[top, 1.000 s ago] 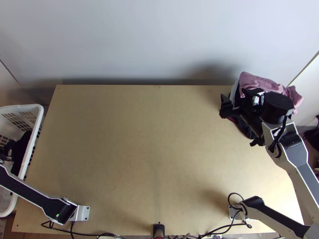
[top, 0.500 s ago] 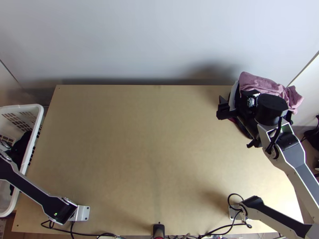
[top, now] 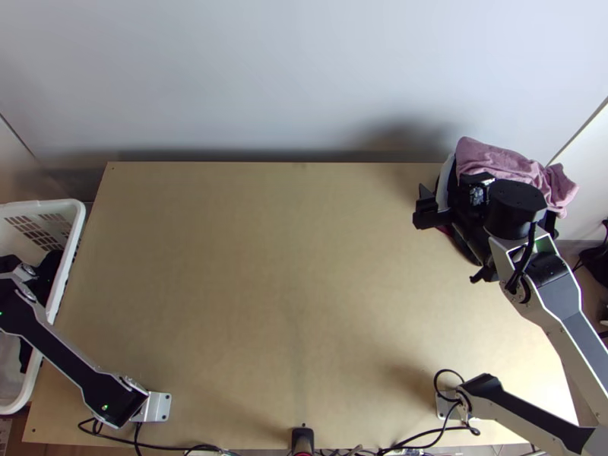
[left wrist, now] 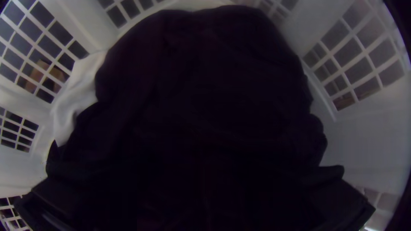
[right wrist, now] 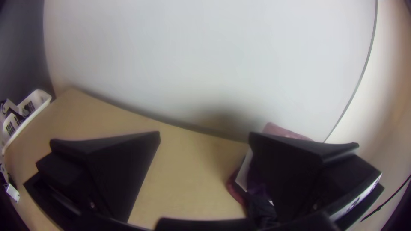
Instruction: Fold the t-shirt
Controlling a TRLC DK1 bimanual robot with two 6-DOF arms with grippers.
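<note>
Dark cloth (left wrist: 205, 85) lies bunched in the white basket, seen from close above in the left wrist view; which part is the t-shirt, I cannot tell. In the top view my left gripper (top: 9, 264) is over the basket at the far left, fingertips hidden. The left wrist view has the left gripper (left wrist: 198, 158) open, its fingers wide apart over the dark cloth. My right gripper (top: 451, 194) stands open by the cloth pile at the table's back right corner. Seen from its wrist, the right gripper (right wrist: 204, 137) holds nothing between its fingers.
The white basket (top: 74, 228) stands against the table's left edge, with white cloth (left wrist: 64, 115) beside the dark cloth. A pile with pink cloth (top: 494, 157) on top sits at the back right. The table (top: 266, 266) is bounded by a pale wall (top: 289, 76) behind.
The left arm's outer part has moved lower and to the right, over the basket. My right gripper has shifted slightly left, then stayed nearly still.
</note>
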